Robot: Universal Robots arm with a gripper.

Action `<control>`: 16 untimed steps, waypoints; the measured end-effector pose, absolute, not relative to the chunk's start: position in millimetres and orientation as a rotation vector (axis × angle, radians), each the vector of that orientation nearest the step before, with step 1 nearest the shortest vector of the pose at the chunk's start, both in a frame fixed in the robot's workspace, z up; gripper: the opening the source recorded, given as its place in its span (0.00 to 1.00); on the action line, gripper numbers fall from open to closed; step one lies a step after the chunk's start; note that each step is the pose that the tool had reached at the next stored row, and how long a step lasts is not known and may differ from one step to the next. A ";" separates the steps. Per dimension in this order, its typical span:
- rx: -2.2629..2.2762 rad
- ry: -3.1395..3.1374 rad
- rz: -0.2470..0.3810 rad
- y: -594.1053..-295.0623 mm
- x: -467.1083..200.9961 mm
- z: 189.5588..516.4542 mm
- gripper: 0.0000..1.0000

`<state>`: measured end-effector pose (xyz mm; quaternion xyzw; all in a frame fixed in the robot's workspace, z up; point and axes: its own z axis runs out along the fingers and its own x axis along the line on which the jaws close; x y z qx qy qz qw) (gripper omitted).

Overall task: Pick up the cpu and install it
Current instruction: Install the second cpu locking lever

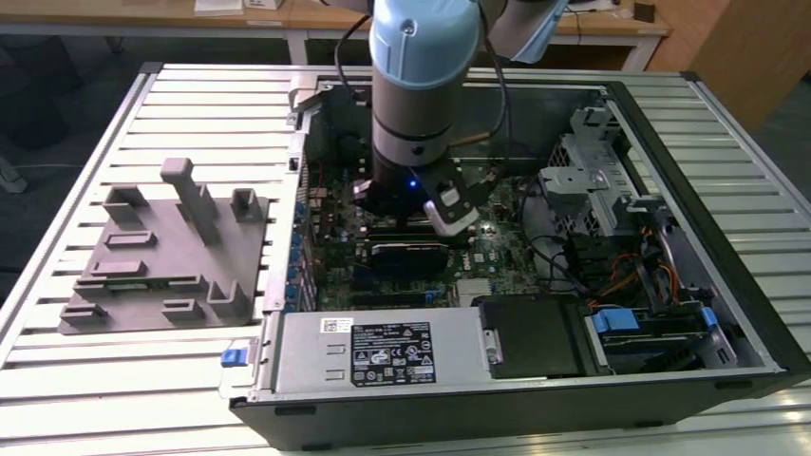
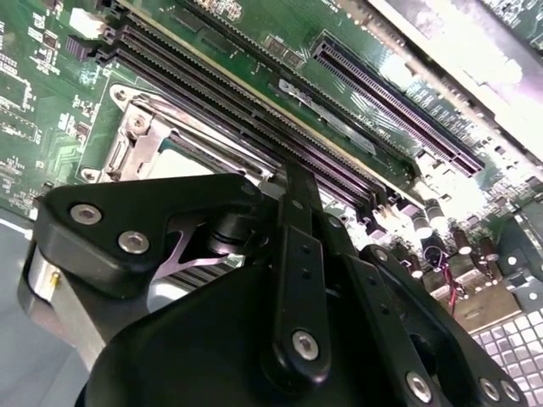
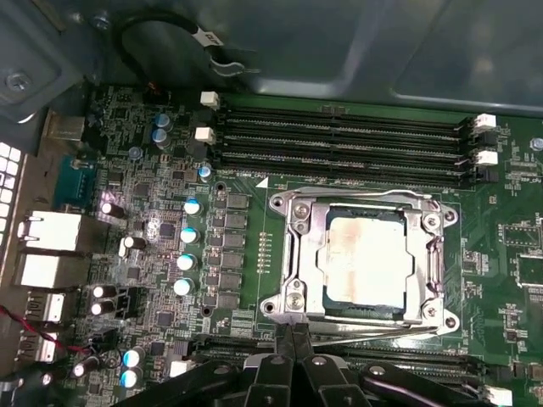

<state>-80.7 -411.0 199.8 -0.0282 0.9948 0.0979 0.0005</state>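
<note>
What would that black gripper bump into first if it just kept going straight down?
Probably the socket's metal frame on the motherboard, at its edge beside the cpu; the gripper hangs above it, though depth is unclear.

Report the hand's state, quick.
Hand: closed, holding nothing. The cpu lies in the socket, just ahead of the fingertips.

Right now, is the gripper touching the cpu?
Apart. In the first wrist view the cpu lies flat inside the metal socket frame, and the gripper tips sit at the frame's edge, with frame between them and the chip.
</note>
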 end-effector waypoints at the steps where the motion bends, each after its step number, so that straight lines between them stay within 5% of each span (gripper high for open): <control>1: -0.089 3.124 0.310 -411.1 -80.8 199.1 0.11; 16: -0.094 3.120 0.345 -411.7 -86.5 197.1 0.11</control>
